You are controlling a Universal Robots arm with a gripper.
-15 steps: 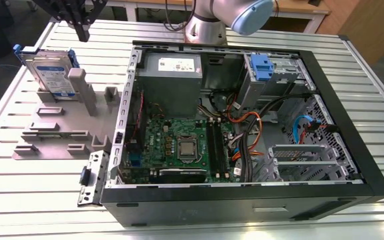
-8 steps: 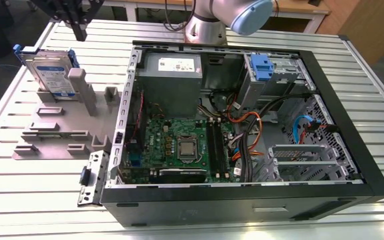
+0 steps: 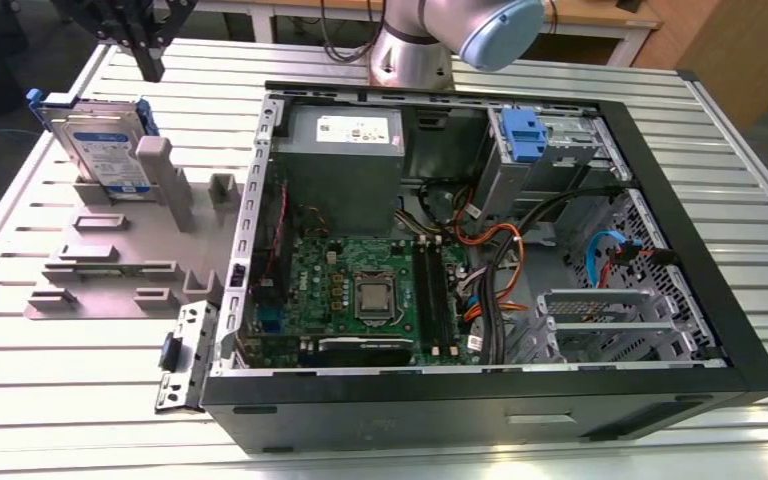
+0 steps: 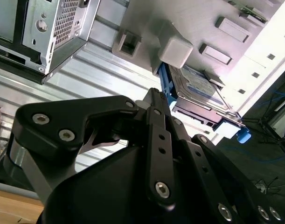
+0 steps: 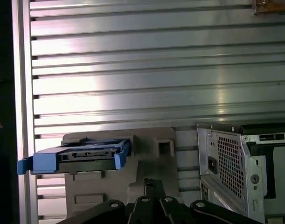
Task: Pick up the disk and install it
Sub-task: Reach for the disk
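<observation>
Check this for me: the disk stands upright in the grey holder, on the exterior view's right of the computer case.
Wrong side. The disk stands upright in the grey holder on the exterior view's left of the computer case, as the exterior view shows.

Counting now: one disk [image 3: 101, 150] and one grey holder [image 3: 117, 272], both sitting on one slatted desk [image 3: 64, 400]. One open computer case [image 3: 491, 410] is lying on the same desk. Inside it I'm seeing one power supply [image 3: 344, 150], one green board [image 3: 337, 270], one chip socket [image 3: 371, 297] and one blue latch [image 3: 523, 135]. One loose metal bracket [image 3: 184, 360] is lying by the case. One arm [image 3: 424, 50] is carrying one claw [image 3: 152, 62]. Both wrist views are showing the same single disk [image 4: 196, 88] [image 5: 81, 156].
</observation>
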